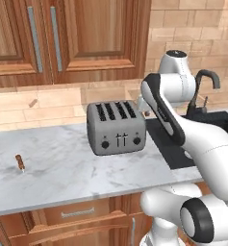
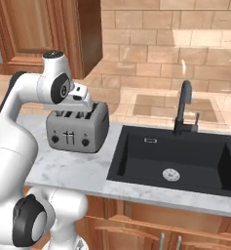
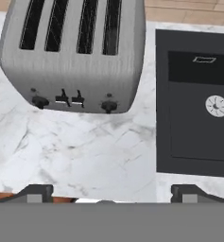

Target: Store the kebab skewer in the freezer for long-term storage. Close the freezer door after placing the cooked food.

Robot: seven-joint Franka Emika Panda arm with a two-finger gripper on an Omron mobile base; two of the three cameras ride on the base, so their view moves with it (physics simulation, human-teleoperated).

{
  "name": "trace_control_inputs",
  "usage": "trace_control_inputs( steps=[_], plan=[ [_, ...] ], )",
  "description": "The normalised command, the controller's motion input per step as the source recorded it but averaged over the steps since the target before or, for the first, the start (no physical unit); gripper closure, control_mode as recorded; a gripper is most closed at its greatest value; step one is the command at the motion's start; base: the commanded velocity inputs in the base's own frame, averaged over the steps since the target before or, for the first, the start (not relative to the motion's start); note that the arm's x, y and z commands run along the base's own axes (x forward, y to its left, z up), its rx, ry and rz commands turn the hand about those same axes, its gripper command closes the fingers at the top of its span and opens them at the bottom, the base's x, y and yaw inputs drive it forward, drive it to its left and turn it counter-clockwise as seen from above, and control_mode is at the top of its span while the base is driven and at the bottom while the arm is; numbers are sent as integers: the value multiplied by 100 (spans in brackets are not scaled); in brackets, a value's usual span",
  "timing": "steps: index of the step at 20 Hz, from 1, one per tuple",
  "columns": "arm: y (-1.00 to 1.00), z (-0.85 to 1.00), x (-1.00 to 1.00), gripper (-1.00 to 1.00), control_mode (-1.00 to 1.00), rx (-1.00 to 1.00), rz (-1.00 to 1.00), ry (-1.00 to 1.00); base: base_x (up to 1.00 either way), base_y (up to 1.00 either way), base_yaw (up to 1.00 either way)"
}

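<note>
Nearest, the gripper (image 3: 111,191) hangs over the front of the white-veined marble counter (image 1: 62,173), its two dark finger tips (image 3: 35,193) spread wide apart with nothing between them. Just beyond it sits the boxy brushed-metal toaster (image 3: 75,52), four black slots on top, two knobs and two levers on its face. Beside the toaster lies the matte black rectangular sink (image 2: 185,161) with a round steel drain and a curved dark faucet (image 2: 183,107) behind. The kebab skewer (image 1: 20,163), a small brownish stick, lies on the marble well to the toaster's left, about midway between the front and back edges. Tan stone tiles back the counter, with reddish wooden cabinets (image 1: 62,38) above
</note>
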Motion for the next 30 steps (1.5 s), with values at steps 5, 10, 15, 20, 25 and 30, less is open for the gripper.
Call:
trace_control_inputs(
  steps=[5,10,15,20,25,30],
  plan=[
    [0,0,0,-100,100,0,0,0,0,69,0],
    [0,0,0,-100,100,0,0,0,0,65,0],
    [0,0,0,-100,100,0,0,0,0,62,0],
    [0,0,0,-100,100,0,0,0,0,61,0],
    [0,0,0,-100,100,0,0,0,0,45,1],
    [0,0,0,-100,100,0,0,0,0,37,1]
  ],
)
